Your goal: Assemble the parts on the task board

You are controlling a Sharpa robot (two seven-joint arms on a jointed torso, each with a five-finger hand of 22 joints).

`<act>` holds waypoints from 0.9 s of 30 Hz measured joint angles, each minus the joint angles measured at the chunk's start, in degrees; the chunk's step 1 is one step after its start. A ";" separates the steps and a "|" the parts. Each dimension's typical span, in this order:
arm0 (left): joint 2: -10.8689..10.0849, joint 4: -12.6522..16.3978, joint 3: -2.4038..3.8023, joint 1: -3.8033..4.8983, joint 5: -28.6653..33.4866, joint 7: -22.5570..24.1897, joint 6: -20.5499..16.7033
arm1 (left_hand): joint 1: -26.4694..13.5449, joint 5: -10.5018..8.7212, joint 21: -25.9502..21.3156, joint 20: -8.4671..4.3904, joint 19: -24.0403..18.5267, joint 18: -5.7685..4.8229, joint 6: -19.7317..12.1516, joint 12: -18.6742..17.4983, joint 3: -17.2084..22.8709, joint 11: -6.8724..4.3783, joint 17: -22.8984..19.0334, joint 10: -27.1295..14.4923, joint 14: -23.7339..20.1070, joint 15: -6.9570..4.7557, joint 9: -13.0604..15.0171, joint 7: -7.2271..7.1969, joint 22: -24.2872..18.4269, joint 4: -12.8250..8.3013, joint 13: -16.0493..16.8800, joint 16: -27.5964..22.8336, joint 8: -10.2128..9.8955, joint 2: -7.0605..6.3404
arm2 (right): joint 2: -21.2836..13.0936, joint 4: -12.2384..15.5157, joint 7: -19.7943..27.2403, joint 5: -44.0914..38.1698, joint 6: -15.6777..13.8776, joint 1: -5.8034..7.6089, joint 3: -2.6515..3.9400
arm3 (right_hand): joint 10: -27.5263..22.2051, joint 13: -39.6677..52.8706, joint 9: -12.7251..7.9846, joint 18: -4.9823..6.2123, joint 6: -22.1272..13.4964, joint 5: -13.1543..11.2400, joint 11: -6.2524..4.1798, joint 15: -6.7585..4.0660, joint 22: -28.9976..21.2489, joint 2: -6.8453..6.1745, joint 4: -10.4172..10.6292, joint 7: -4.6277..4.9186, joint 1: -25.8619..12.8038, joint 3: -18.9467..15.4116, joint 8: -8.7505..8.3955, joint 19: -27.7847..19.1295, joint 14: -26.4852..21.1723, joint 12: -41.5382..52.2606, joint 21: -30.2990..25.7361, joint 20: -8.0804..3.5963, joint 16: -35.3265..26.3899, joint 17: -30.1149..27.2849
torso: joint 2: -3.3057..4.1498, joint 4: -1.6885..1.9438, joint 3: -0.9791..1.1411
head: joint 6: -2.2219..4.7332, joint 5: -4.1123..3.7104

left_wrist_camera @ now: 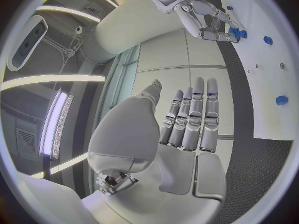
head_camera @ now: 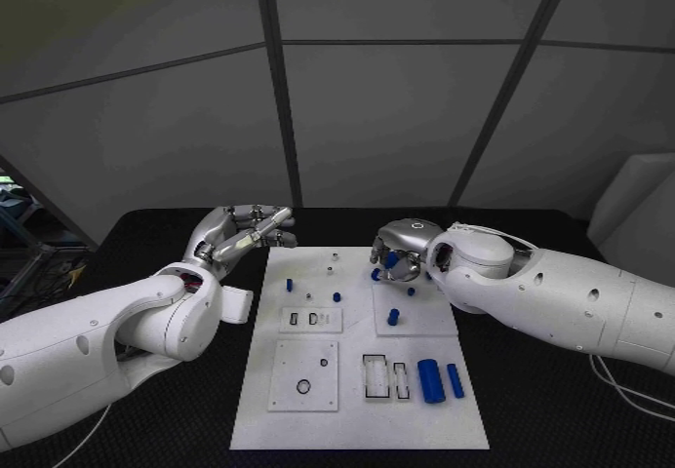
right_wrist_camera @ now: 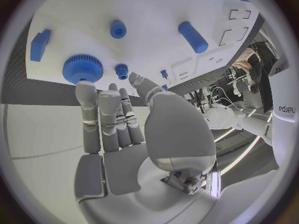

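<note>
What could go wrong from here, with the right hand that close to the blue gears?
1. The right hand hovers open with its fingertips right by the large blue toothed gear and the small blue gear; a reach for one may nudge the other.
2. The blue cylinder lies on its side on the white task board, so a brush could roll it.
3. The left hand hangs open beside the board edge, too far to steady anything.

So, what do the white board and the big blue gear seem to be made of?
The board looks like matte white plastic: flat, even, with no glare, though painted metal is possible. The gear by the right hand looks like moulded or printed plastic: uniform blue, dull sheen, crisp teeth.
</note>
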 measured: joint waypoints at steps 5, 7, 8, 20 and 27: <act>-0.02 -0.01 0.00 0.00 0.00 -0.06 0.02 | 0.00 0.00 0.24 0.00 0.00 0.00 -0.22 -0.30 -0.16 0.21 0.12 -0.21 -0.21 0.21 0.00 0.22 0.07 -0.16 0.00 -0.24 -0.28 0.00 | 0.65 -0.56 -0.36 -0.33 0.92 0.00 0.00 | 0.01 0.12 0.00 0.01 0.00 0.00 0.00 0.00 1.97 -0.05 0.22 0.00 0.05 0.22 0.00 0.50 0.00 0.00 1.57 0.05 2.14 2.36 | 0.18 0.00 0.03 | -0.03 0.01; -0.03 0.00 0.00 0.00 0.00 -0.09 0.02 | 0.00 0.00 0.23 0.00 0.00 0.00 -0.22 -0.30 -0.16 0.21 0.15 -0.21 -0.21 0.21 0.00 0.22 0.06 -0.16 0.00 -0.24 -0.28 0.00 | 0.87 -0.85 -0.47 -0.45 1.30 0.00 -0.01 | 0.01 0.14 0.00 -0.88 0.00 0.00 0.00 0.00 2.35 -0.05 0.22 0.00 0.05 0.22 0.00 0.58 0.00 0.05 1.72 -0.03 2.47 2.73 | 0.23 0.00 0.04 | -0.03 0.01; -0.05 0.01 0.00 0.00 0.00 -0.10 0.03 | 0.00 0.00 0.23 0.00 0.00 0.00 -0.22 -0.31 -0.26 0.21 0.21 -0.21 -0.21 0.21 0.00 0.22 0.06 -0.26 0.00 -0.33 -0.27 0.00 | 0.97 -0.99 -0.51 -0.49 1.45 0.00 -0.01 | 0.01 0.19 0.00 -0.89 0.00 0.00 0.00 0.00 2.56 -0.05 0.28 0.00 0.05 0.28 0.00 0.73 0.00 0.25 1.81 0.13 2.77 3.05 | 0.25 0.00 0.05 | -0.03 0.01; -0.20 0.17 0.01 0.01 0.00 -0.25 0.14 | 0.00 0.00 0.45 0.00 0.00 0.00 -0.22 -0.30 -0.32 0.21 0.21 -0.21 -0.21 0.21 0.01 0.22 0.11 -0.32 0.01 -0.46 -0.49 0.00 | 1.87 -2.39 -0.58 -0.67 3.04 0.00 -0.02 | 1.16 0.35 0.08 -0.88 0.01 0.00 -0.51 0.00 6.48 0.51 0.83 0.01 0.61 1.51 0.00 2.23 0.00 0.68 4.86 -0.05 6.75 7.53 | 0.57 0.00 0.12 | -0.19 0.25; -0.26 0.20 0.01 0.01 0.00 -0.32 0.21 | 0.00 0.00 0.45 0.00 0.00 0.00 -0.22 -0.31 -0.32 0.21 0.26 -0.21 -0.21 0.21 0.01 0.22 0.11 -0.32 0.01 -0.69 -0.49 0.00 | 2.22 -2.78 -0.51 -0.68 3.53 0.00 -0.02 | 2.42 0.46 0.17 -0.87 0.83 0.00 -0.69 0.00 8.15 1.04 1.08 -0.14 1.13 2.67 0.00 2.62 0.00 1.05 6.13 -0.03 8.36 9.19 | 0.70 -0.07 0.15 | -0.32 0.31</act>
